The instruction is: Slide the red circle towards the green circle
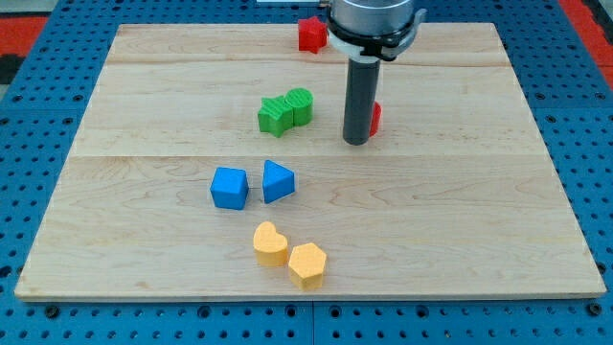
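Camera view shows my tip (356, 142) planted on the desk (460, 220), with the red circle (375, 117) mostly hidden behind the rod on the side facing the view's right; only a sliver of red shows, seemingly touching the rod. I carry no fingers at all, so nothing opens, closes or grips: the rod only pushes.

Taking the red circle as my landmark, the green circle (301, 102) lies toward the view's left of it, a little apart, with my rod standing between the two. Touching the green circle on its lower-left is a green star-like block (274, 115). Further left and up from the red circle sits a red star-like block (311, 34) at the desk's far edge.

As I judge it, I am on the wrong side for pushing. To do this well I should circle round to the red circle's right flank without nudging it, then drive straight leftward through its centre, slowly, so it does not slip off my tip or knock the green pair away.
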